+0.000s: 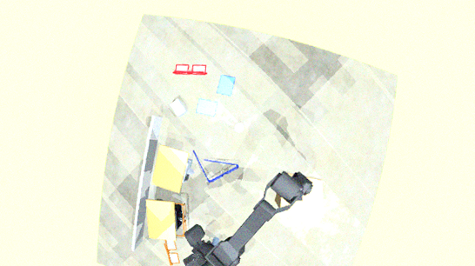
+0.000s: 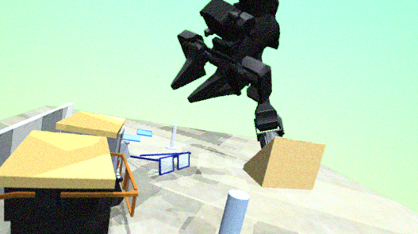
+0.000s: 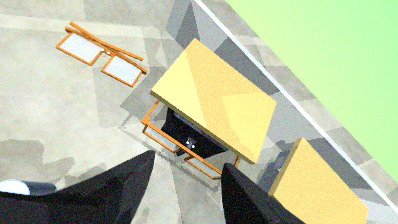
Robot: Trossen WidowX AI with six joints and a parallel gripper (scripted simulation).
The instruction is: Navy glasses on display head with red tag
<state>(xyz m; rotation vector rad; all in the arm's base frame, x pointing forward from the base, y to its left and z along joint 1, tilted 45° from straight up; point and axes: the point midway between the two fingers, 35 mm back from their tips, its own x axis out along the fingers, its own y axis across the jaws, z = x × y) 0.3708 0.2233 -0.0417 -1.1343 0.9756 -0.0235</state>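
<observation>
Navy glasses on the tabletop, lower than the raised pincer and well apart from it, pincer tips parted, nothing between them.

top: blue cylinder mostly under arm | wrist: cylinder cut off at left edge

Eyewear display bench, by the look of it

I read this as a tabletop optician's display. Nearest my exterior camera, at eight o'clock, a black display head wears orange glasses; from overhead, red glasses lie at eleven. I can't tell what room surrounds it.
</observation>
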